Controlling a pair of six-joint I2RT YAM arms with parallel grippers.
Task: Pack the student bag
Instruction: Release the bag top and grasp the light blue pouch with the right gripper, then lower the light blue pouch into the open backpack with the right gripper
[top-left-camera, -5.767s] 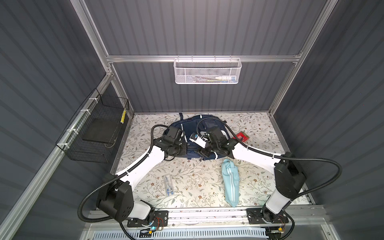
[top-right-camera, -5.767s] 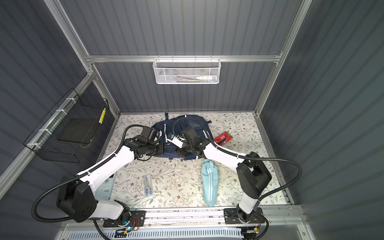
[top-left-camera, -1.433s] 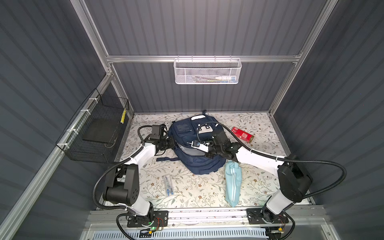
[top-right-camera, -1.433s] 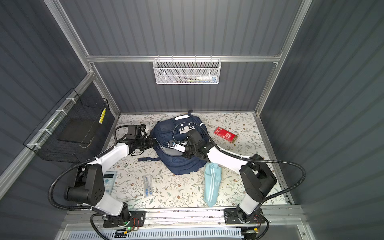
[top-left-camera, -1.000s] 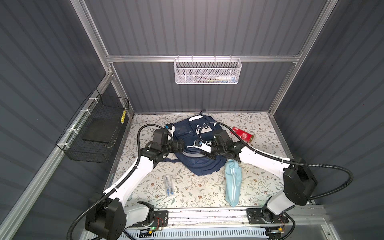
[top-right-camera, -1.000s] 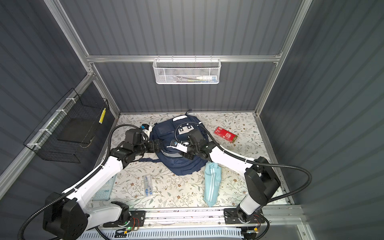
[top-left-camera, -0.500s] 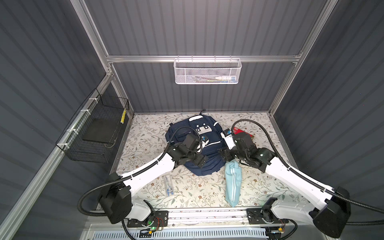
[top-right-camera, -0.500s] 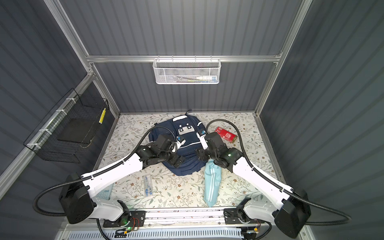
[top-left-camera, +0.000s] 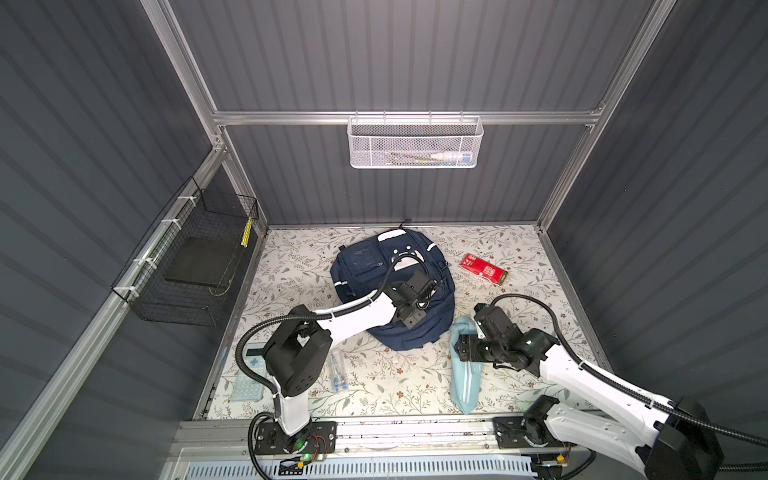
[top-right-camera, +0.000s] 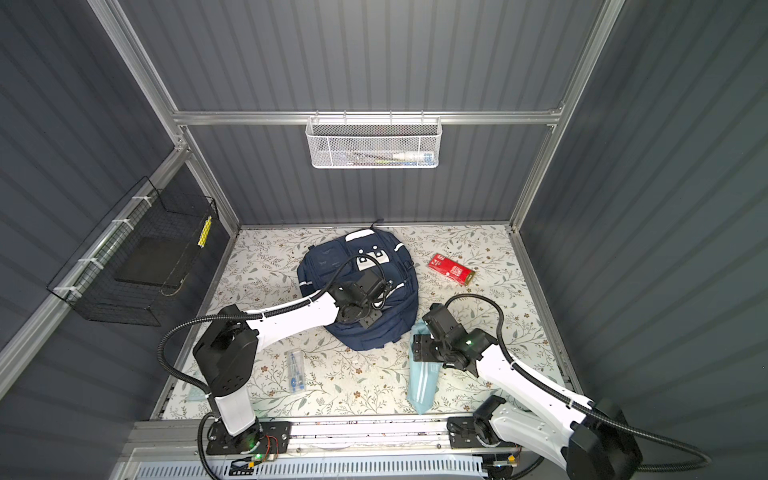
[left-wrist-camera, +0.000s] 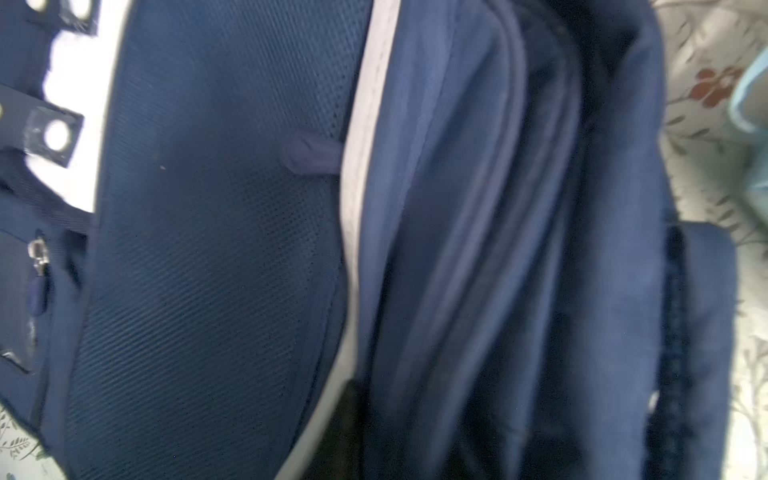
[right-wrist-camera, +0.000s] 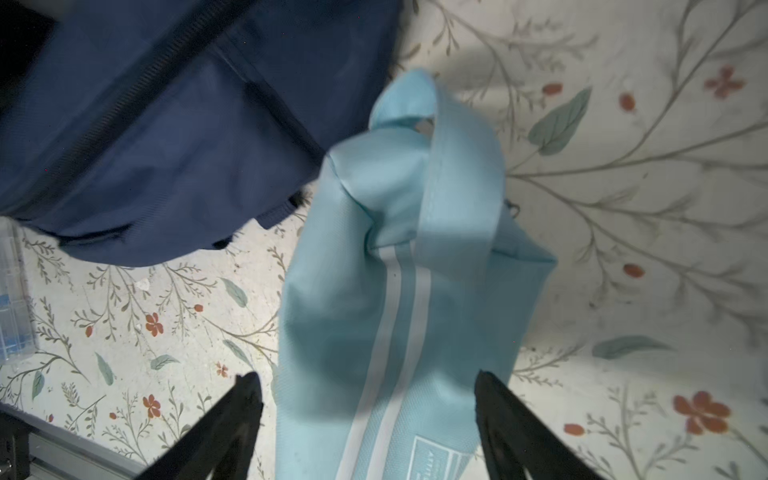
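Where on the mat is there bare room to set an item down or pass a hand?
Free: the back-left corner between the student bag and the wire basket; the front strip between the clear case and light-blue pouch; the back-right corner behind the red box. Crowded: around the pouch's far end, by the bag, under the open right hand.

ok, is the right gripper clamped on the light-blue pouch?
No: the right wrist view shows the right gripper wide open, a finger on each side of the light-blue pouch.
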